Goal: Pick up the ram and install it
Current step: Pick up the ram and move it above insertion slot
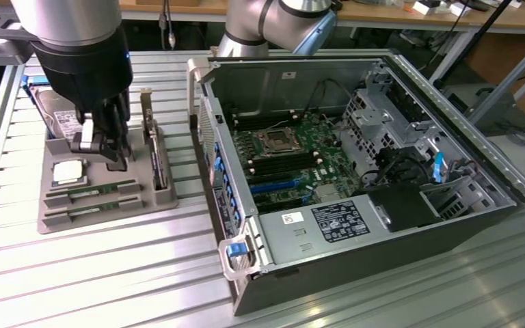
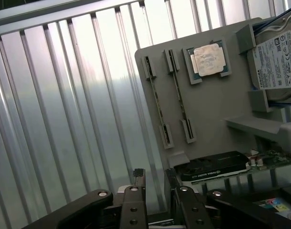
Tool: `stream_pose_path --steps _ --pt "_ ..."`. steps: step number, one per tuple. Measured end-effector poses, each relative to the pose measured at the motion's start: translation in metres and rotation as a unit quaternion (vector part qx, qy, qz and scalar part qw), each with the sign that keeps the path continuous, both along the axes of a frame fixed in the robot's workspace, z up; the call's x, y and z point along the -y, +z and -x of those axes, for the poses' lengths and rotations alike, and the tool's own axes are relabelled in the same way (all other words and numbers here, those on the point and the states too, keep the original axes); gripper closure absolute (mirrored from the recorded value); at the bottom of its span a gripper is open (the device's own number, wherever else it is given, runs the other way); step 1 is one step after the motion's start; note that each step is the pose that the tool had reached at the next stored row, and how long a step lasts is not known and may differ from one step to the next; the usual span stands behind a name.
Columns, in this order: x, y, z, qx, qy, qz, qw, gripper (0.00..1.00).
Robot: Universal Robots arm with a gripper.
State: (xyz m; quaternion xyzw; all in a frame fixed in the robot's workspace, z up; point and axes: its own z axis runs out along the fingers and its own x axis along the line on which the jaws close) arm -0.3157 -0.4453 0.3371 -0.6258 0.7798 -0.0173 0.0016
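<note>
Tool [image 1: 104, 152] jaws apart, nothing held, hanging over tray [image 1: 158, 199]. In tray: two ram [image 1: 93, 190] sticks slotted on edge, near tool, untouched; processor [image 1: 68, 172] beside them; drive [image 2: 278, 59] labelled Toshiba; card [image 2: 216, 167] marked NVIDIA, closest below tool.

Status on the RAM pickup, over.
Gripper open, empty, above the grey tray. Two ram sticks seated in tray slots, untouched. Graphics card on edge, close beside gripper.
</note>
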Motion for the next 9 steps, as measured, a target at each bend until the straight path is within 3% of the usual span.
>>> stream_pose_path --steps 9 --pt "0.0 -0.0092 0.0 0.0 0.0 0.0 1.0 0.7"
